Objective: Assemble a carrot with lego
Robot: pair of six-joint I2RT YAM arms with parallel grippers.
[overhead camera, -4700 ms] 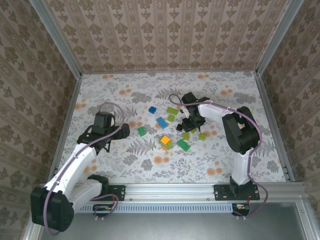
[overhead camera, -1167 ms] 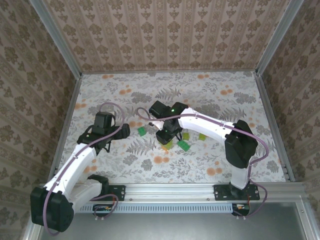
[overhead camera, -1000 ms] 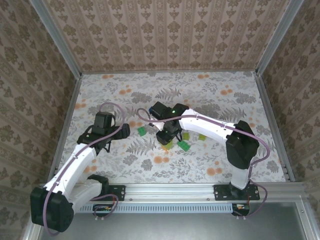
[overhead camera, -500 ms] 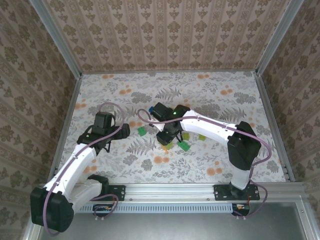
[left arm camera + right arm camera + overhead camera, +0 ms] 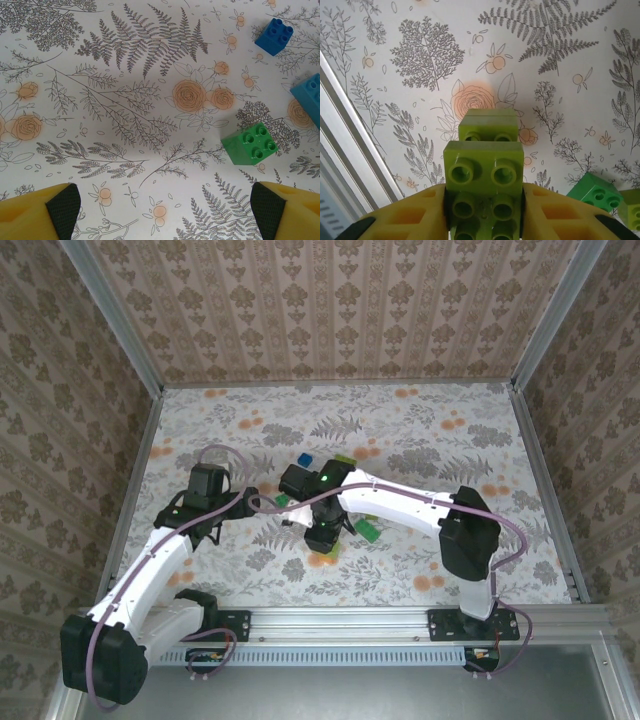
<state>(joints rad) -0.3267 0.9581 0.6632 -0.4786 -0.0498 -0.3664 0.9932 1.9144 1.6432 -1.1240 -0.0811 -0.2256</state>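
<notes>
Lego work has shifted toward the near edge. My right end effector point(image 5: 485, 212), which a few seconds ago was over the scattered bricks further right on the surface point(image 5: 430, 420), has swung left and drawn in closer to the bases. It is now clamped on a light green brick point(image 5: 484, 172) whose studs face the wrist camera. A second light green brick point(image 5: 488, 122) sits just beyond it and seems joined to it, though I cannot tell whether the pair rests on the floral print. A dark green brick point(image 5: 594, 192) lies near, off to one side. My left end effector point(image 5: 165, 210) has not moved; its fingers stand wide apart over a bare patch, with another dark green brick point(image 5: 249, 145) and a blue brick point(image 5: 274, 36) ahead. With most bricks loose, I judge the carrot is at an early stage.
</notes>
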